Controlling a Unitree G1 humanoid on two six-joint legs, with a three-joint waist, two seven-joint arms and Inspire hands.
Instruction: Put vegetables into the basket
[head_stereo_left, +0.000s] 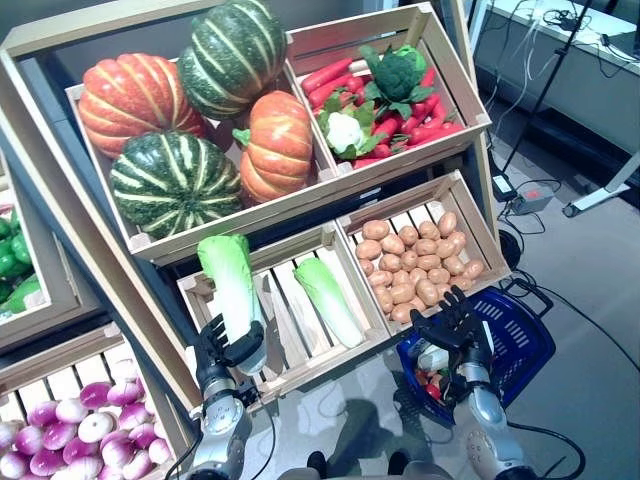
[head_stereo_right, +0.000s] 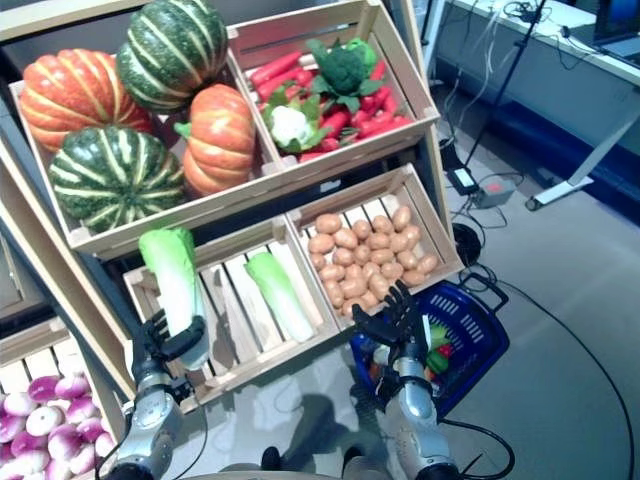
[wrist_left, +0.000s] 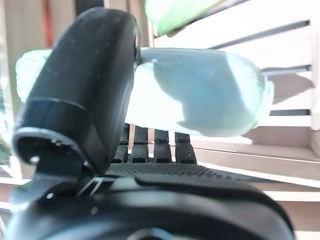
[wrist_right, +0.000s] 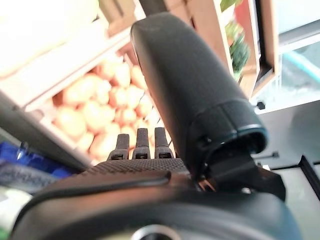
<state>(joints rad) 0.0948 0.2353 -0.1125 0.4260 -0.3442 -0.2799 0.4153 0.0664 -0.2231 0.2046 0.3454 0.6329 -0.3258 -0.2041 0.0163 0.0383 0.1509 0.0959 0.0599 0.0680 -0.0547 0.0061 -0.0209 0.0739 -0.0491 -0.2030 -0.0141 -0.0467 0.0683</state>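
Note:
My left hand (head_stereo_left: 225, 345) is shut on a long pale green cabbage (head_stereo_left: 230, 285) and holds it upright at the front of a lower slatted crate (head_stereo_left: 300, 340) of the stand. In the left wrist view the cabbage (wrist_left: 200, 100) sits between the thumb (wrist_left: 85, 100) and the fingers. The blue plastic basket (head_stereo_left: 525, 345) stands on the floor at the lower right, with white, red and green vegetables (head_stereo_left: 432, 378) in it. My right hand (head_stereo_left: 455, 330) is open with straight fingers above the basket's far left rim; it also shows in the right wrist view (wrist_right: 190, 100).
The tall wooden stand (head_stereo_left: 90, 250) with slanted crates takes up the left and middle. A second pale cabbage (head_stereo_left: 330, 300) lies in the same lower crate. A power strip with cables (head_stereo_left: 525, 195) and a white table foot (head_stereo_left: 600, 195) are on the floor at right.

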